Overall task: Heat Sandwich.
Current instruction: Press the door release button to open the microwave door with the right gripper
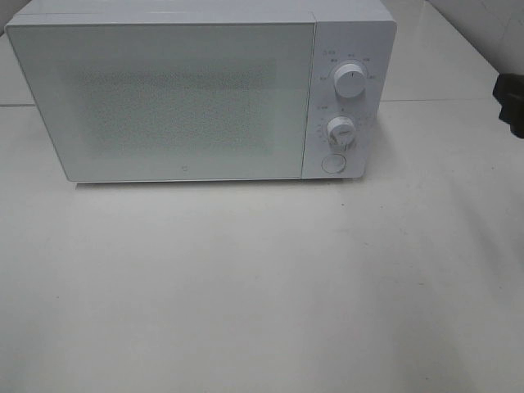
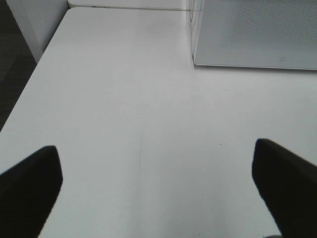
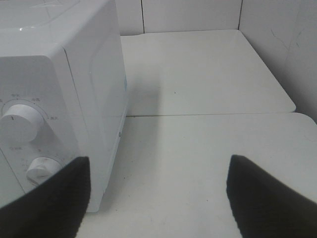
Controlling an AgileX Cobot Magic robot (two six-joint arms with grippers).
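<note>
**Microwave shut, both grippers open, no sandwich in sight**

The white table (image 1: 262,295) fills the foreground of the high view and is the largest thing in the scene. A seam crosses it behind the microwave's right side.

The white microwave (image 1: 164,49) stands at the back of the table, facing the camera. Its door (image 1: 164,102) is closed, and nothing can be made out through the dotted window. The control panel sits to the right of the door. It carries an upper knob (image 1: 351,83), a lower knob (image 1: 341,132) and, below them, a round button (image 1: 333,164).

A black shape (image 1: 512,102) cuts into the right edge of the high view, too cropped to identify.

The left gripper (image 2: 156,146) is over bare table in front of the microwave's left front corner. Its dark fingers (image 2: 29,188) are spread wide and hold nothing.

The right gripper (image 3: 159,157) is just off the microwave's right side, near the knobs. Its jaws also stand apart with only table between them.

The sandwich shows in none of the three views, so where it lies cannot be told.
</note>
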